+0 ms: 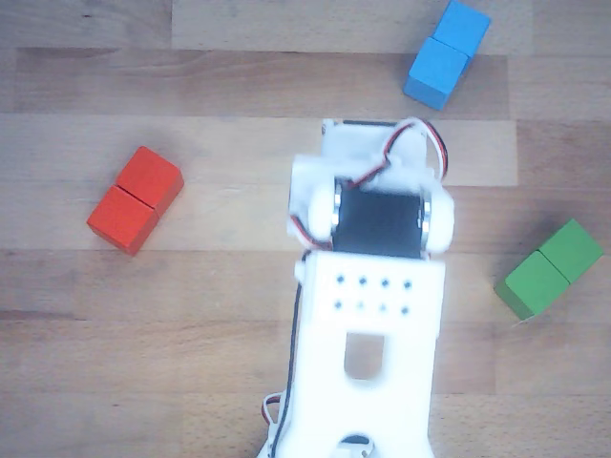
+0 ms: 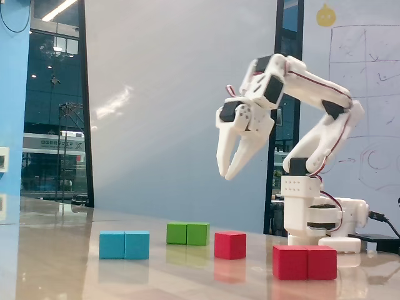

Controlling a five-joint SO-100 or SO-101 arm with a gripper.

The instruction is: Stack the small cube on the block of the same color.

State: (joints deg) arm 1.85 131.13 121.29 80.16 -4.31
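In the fixed view the small red cube [image 2: 230,244] sits on the table between the green and red double blocks. The red block [image 2: 305,262], with a seam across its middle, lies in front of the arm's base; it also shows at the left of the other view [image 1: 136,199]. My gripper [image 2: 225,176] hangs high above the table, pointing down, over the small cube. Its jaws are shut and hold nothing. In the other view the arm [image 1: 368,286] covers the middle, so the cube and the fingertips are hidden there.
A blue double block [image 2: 124,244] lies at the left in the fixed view and at the top of the other view [image 1: 446,53]. A green double block [image 2: 187,233] lies behind the cube and shows at the right of the other view [image 1: 549,268]. The arm's base [image 2: 315,215] stands at the right.
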